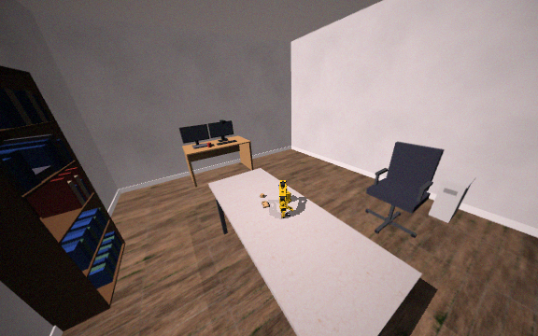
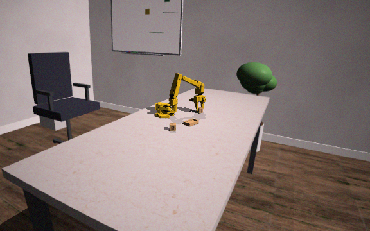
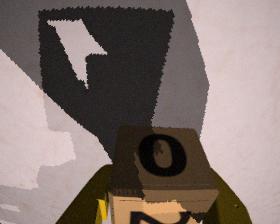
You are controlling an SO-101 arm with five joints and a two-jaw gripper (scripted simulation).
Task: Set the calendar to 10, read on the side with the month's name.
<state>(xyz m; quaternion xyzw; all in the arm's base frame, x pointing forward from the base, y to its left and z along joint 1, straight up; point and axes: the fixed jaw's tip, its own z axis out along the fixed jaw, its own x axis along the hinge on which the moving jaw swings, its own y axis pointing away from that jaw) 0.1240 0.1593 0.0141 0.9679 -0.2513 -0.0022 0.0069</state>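
My gripper (image 1: 288, 215) (image 2: 200, 108) (image 3: 162, 172) reaches down to the table and is shut on a wooden cube (image 2: 201, 110) (image 3: 128, 172), one jaw against each side. In the wrist view one shaded face shows a black 0, and the lit face below it shows part of another digit, cut off by the frame. The other cube (image 1: 261, 195) (image 2: 172, 127) stands on the table apart from the gripper, with a dark mark on one face, too small to read surely. The wooden tray (image 1: 265, 205) (image 2: 189, 124) lies flat between the two cubes, and no cube shows in it.
The arm's base (image 2: 163, 115) stands near one long edge of the white table (image 1: 306, 252) (image 2: 133, 167). The arm's shadow falls around the held cube. A chair (image 1: 404, 177) (image 2: 54, 86) stands beyond the table's edge.
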